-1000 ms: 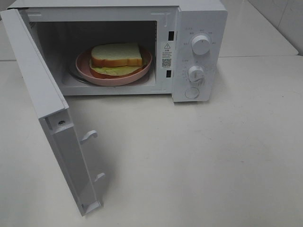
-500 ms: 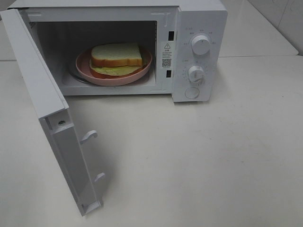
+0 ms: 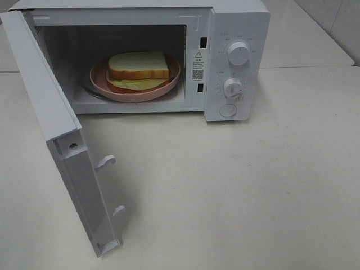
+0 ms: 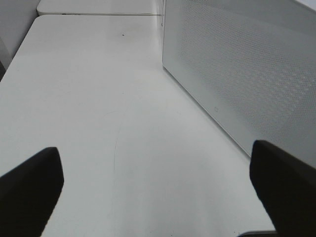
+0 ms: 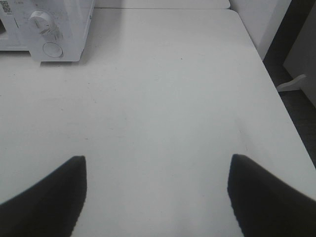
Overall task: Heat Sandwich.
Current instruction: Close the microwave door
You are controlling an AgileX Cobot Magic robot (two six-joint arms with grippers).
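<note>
Pink plate [image 3: 101,79], white microwave [image 3: 236,22], dotted door [image 4: 247,74]

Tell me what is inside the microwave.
A pink plate sits inside, carrying the sandwich. The sandwich covers the plate's middle, and what lies under the plate is mostly hidden.

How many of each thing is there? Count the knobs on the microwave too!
microwave: 1
pink plate: 1
sandwich: 1
knobs: 2
round button: 1
Total: 6
</note>
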